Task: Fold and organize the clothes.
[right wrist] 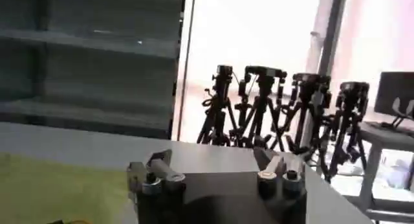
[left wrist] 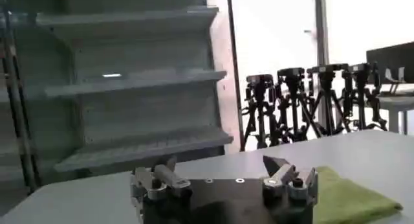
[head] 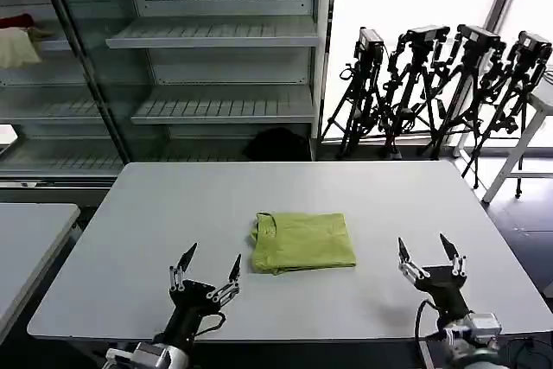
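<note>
The lime yellow-green T-shirt (head: 302,242) lies folded into a compact rectangle at the middle of the white table (head: 130,239). My left gripper (head: 207,264) hovers open near the table's front edge, to the left of the shirt and apart from it. My right gripper (head: 429,252) is open near the front right, also clear of the shirt. In the left wrist view the left gripper (left wrist: 223,164) holds nothing and the shirt's edge (left wrist: 352,199) shows beside it. From the right wrist, the right gripper (right wrist: 213,160) is empty, with the shirt (right wrist: 58,190) to one side.
Empty grey shelving (head: 216,36) stands behind the table. Several black camera tripods (head: 432,84) line the window at the back right. A second white table (head: 26,231) sits at the left. A cream-and-red cloth (head: 17,41) rests on a far-left shelf.
</note>
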`<act>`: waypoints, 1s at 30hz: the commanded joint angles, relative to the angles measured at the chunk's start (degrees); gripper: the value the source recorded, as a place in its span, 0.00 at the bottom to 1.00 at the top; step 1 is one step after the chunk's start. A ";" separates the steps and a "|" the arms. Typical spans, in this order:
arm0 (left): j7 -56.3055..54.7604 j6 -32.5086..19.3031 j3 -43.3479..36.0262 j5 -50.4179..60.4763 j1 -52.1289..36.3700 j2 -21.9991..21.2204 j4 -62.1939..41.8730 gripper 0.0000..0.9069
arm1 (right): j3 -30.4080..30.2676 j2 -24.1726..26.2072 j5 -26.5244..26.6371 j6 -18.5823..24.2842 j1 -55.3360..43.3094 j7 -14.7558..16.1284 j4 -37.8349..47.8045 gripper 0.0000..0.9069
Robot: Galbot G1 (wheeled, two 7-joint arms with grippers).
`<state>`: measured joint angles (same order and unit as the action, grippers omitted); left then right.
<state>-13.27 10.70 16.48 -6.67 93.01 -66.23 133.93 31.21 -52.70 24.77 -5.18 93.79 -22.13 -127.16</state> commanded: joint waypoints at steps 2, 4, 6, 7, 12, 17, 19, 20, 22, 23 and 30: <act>-4.08 -14.74 1.30 5.21 10.15 0.35 -1.92 1.00 | 6.91 0.65 -13.14 31.07 28.41 -4.20 -2.08 1.00; -4.66 -15.19 1.31 5.24 10.70 0.37 -2.14 1.00 | 6.48 0.24 -12.97 31.26 28.02 -4.03 -2.39 1.00; -4.81 -15.36 1.28 5.37 10.76 0.09 -2.08 1.00 | 6.26 -0.18 -12.32 30.93 27.43 -3.43 -2.77 1.00; -4.84 -15.38 1.21 5.36 10.88 -0.07 -1.92 1.00 | 5.86 -0.37 -12.07 30.64 26.70 -3.83 -2.82 1.00; -4.82 -15.46 1.34 5.36 11.25 -0.12 -1.80 1.00 | 5.18 -0.31 -11.45 29.47 25.85 -3.78 -2.63 1.00; -4.74 -15.33 1.38 5.28 11.26 0.03 -1.57 1.00 | 5.14 0.06 -11.07 29.99 26.11 -3.62 -2.35 1.00; -4.68 -15.25 1.39 5.32 11.15 0.00 -1.57 1.00 | 5.03 0.08 -11.06 30.14 26.18 -3.65 -2.42 1.00; -4.67 -15.24 1.37 5.36 11.13 -0.02 -1.60 1.00 | 4.97 0.03 -11.07 30.17 26.19 -3.70 -2.48 1.00; -4.69 -15.22 1.32 5.35 11.16 -0.04 -1.64 1.00 | 4.94 0.04 -11.11 30.36 26.17 -3.56 -2.36 1.00; -4.68 -15.25 1.33 5.39 11.19 -0.04 -1.61 1.00 | 4.79 0.03 -11.15 30.41 26.11 -3.68 -2.29 1.00; -4.63 -15.32 1.77 5.18 11.14 0.21 -1.57 1.00 | 3.66 -0.11 -11.74 30.56 25.97 -3.84 -1.88 1.00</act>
<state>-17.65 -3.67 18.01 -1.77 103.52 -66.15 132.51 35.21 -52.75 13.99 23.74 118.31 -25.70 -129.12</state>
